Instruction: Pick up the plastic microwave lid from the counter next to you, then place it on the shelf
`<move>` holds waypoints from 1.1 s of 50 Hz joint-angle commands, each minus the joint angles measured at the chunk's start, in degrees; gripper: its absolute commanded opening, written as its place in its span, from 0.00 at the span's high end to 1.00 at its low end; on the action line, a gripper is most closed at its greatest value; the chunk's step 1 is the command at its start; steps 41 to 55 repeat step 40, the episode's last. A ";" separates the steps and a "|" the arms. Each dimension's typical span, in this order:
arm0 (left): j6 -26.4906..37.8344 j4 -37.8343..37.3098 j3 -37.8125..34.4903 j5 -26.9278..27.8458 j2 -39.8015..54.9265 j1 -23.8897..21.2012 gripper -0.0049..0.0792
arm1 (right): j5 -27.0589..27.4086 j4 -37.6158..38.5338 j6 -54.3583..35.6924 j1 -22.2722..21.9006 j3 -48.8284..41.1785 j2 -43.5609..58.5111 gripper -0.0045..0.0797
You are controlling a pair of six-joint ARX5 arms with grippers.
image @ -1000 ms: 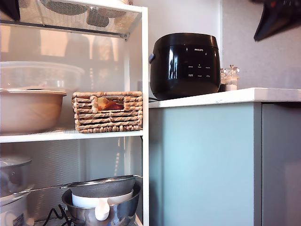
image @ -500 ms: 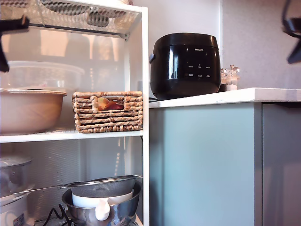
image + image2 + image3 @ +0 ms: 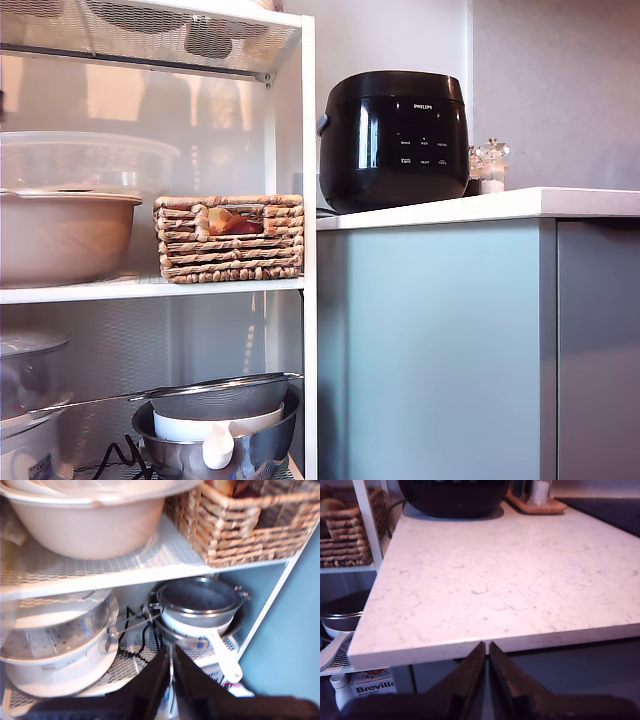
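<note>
The clear plastic microwave lid [image 3: 85, 158] rests rim-up on the beige bowl [image 3: 60, 235], on the white shelf [image 3: 150, 288] at the exterior view's left. Its frosted rim [image 3: 105, 487] also shows in the first wrist view, over the same bowl. My first gripper [image 3: 171, 672] is shut and empty, low in front of the rack, facing the lower shelves. Before the front edge of the white counter [image 3: 510, 580] is my second gripper [image 3: 487, 652], shut with nothing in it. Neither gripper appears in the exterior view.
A black cooker [image 3: 395, 138] and glass shakers [image 3: 488, 165] stand on the counter. A wicker basket [image 3: 228, 237] sits beside the beige bowl. Below are a steel bowl with mesh strainer [image 3: 215, 420], a white steamer [image 3: 55, 645] and a box [image 3: 370, 684].
Dark arm parts that showed at the exterior view's upper left and upper right corners have gone out of that view. The lid, bowl and basket have not moved.
</note>
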 commanded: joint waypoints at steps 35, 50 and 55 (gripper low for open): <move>-1.25 -13.20 -2.75 1.01 -19.71 -0.28 0.97 | -1.70 -18.18 3.26 -0.02 -1.29 -16.94 0.96; -1.25 -15.30 -2.75 1.01 -19.69 -0.28 0.97 | -1.70 -22.16 3.26 -0.02 -1.29 -16.94 0.96; -1.25 -15.30 -2.75 1.01 -19.69 -0.28 0.97 | -1.70 -22.16 3.26 -0.02 -1.29 -16.94 0.96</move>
